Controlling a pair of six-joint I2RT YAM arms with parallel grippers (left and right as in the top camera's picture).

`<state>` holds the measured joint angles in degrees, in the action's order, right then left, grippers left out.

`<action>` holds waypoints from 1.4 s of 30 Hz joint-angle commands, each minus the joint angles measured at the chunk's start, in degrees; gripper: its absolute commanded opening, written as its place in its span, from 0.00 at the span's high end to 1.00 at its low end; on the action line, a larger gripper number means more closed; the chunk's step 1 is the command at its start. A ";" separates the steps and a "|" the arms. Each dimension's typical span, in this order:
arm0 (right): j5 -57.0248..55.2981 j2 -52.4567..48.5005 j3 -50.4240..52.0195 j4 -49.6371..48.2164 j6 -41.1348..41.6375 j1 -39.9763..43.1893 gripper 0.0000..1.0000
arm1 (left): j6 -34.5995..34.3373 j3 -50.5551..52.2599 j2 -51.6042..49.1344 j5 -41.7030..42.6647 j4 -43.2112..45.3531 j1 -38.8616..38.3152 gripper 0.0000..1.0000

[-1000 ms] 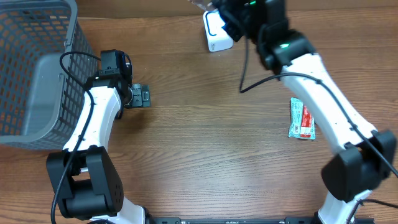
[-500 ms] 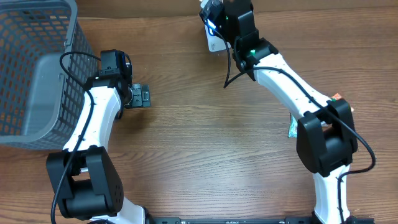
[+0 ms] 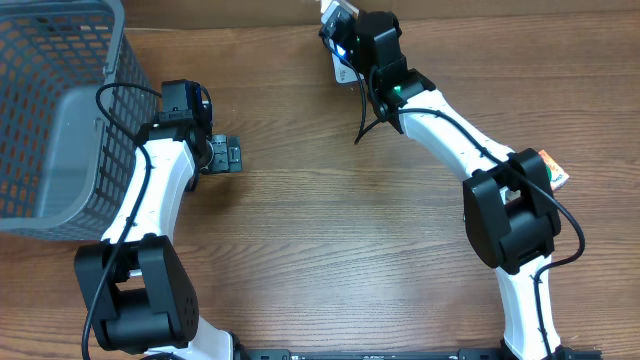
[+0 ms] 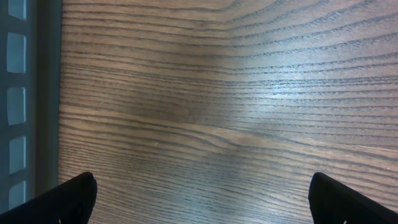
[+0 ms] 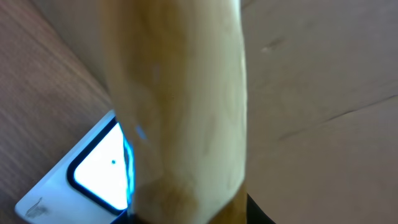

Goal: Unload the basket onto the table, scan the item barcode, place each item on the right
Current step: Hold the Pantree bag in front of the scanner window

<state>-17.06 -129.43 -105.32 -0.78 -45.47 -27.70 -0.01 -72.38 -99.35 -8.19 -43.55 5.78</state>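
Grey basket (image 3: 50, 110) sits left of the left tool (image 3: 228, 155), jaws wide apart over bare surface (image 3: 330, 230). Right tool (image 3: 342, 25) is clamped on the tan item (image 5: 180, 106) (blurry up close), which covers part of the lit scanner (image 5: 93, 171) beneath it. A packet (image 3: 553, 170) peeks out behind that arm.

Basket (image 3: 60, 60) left; table (image 3: 340, 250) seemingly free centrally

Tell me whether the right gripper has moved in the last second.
Yes. The right gripper, holding a yellow item, moved down, over the white scanner.
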 commanded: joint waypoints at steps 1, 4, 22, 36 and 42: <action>-0.87 0.35 -1.62 0.44 0.00 -1.22 0.97 | -0.35 -0.87 0.09 0.52 0.09 0.20 0.00; -0.48 0.35 -1.62 4.04 0.07 -1.55 0.97 | -0.37 -0.87 0.09 0.52 0.09 0.20 0.00; 6.71 0.35 -1.62 9.40 6.99 -1.55 0.96 | -0.35 -0.87 0.09 0.52 0.09 0.20 0.00; 6.75 0.35 -1.62 11.32 12.39 -1.46 0.97 | -0.35 -0.87 0.09 0.52 0.09 0.20 0.00; 11.96 0.35 -1.62 14.56 12.98 -1.49 0.96 | -0.35 -0.87 0.09 0.52 0.09 0.20 0.00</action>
<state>-9.23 -129.49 -105.45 12.80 -34.46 -29.28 -0.01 -72.38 -99.35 -8.19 -43.55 5.78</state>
